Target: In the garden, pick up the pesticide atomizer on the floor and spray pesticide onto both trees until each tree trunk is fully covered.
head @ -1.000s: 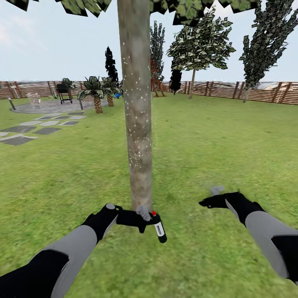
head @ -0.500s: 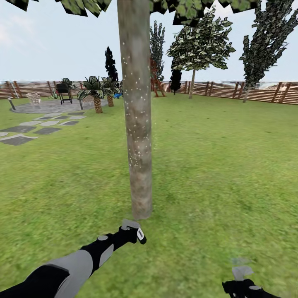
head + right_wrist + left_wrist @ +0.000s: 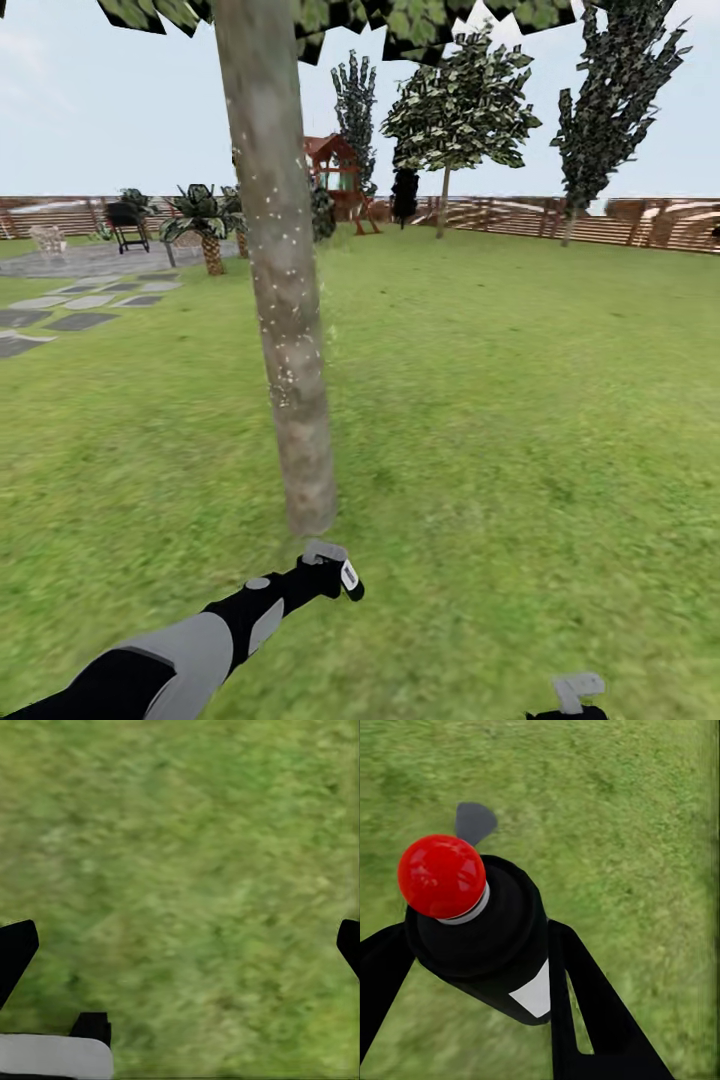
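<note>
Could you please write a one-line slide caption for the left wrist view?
Left gripper clamps the pesticide atomizer, red spot facing the camera, above the grass lawn.

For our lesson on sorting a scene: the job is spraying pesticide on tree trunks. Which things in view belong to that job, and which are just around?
Belong to the job:
pesticide atomizer, held in the left gripper
near tree trunk, flecked with white pesticide
far tree

Just around:
barbecue grill
palm-like plants
red play structure
wooden fence

The right gripper (image 3: pixel 570 700) is cut off at the head view's bottom edge.
</note>
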